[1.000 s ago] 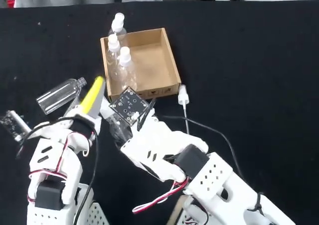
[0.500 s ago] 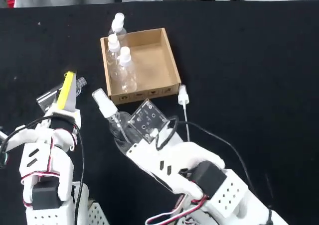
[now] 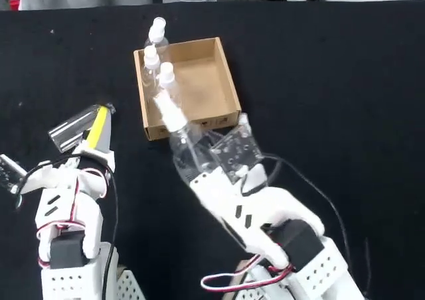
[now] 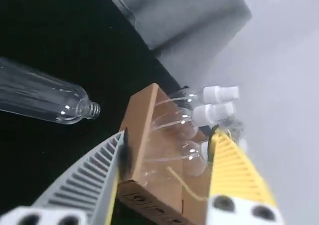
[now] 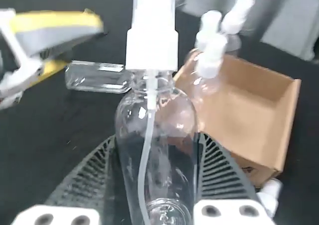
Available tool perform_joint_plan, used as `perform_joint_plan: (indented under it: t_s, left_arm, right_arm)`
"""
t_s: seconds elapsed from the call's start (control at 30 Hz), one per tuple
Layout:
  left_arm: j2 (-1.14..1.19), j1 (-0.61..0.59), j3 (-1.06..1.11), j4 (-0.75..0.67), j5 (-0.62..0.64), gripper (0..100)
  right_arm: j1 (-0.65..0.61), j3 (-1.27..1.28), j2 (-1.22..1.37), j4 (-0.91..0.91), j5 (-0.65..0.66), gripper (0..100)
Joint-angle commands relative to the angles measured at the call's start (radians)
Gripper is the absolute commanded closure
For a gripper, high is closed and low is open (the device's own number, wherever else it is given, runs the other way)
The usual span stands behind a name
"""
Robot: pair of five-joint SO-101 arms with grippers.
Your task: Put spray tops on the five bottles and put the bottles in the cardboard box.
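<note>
My right gripper is shut on a clear bottle with a white spray top on it, held tilted just in front of the cardboard box. Two capped bottles stand in the box's left side, and a third stands at its far left corner. A capless bottle lies on the table to the left, with my left gripper open beside its neck and holding nothing. A loose spray top lies by the box's front right corner.
The table is covered in black cloth, with free room on the right side and at the far left. The right half of the box holds nothing. Cables trail from the right arm.
My right gripper has carried the capped bottle to the right and forward, up to the box's front wall. My left gripper has swung left, away from that bottle, and stands by the capless one.
</note>
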Motion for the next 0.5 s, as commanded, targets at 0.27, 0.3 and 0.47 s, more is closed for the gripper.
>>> perform_joint_plan:
  t_s: [0.27, 0.3, 0.47]
  left_arm:
    - [-0.009, 0.035, 0.031, -0.107, -0.011, 75]
    - [-0.009, 0.048, 0.047, -0.138, -0.012, 75]
    - [-0.009, 0.091, 0.085, -0.269, -0.015, 75]
  right_arm:
    - [-0.029, -0.004, -0.038, -0.091, 0.005, 89.9]
    - [-0.052, -0.004, -0.039, -0.091, 0.005, 89.9]
    - [-0.133, -0.001, -0.035, -0.087, 0.005, 89.9]
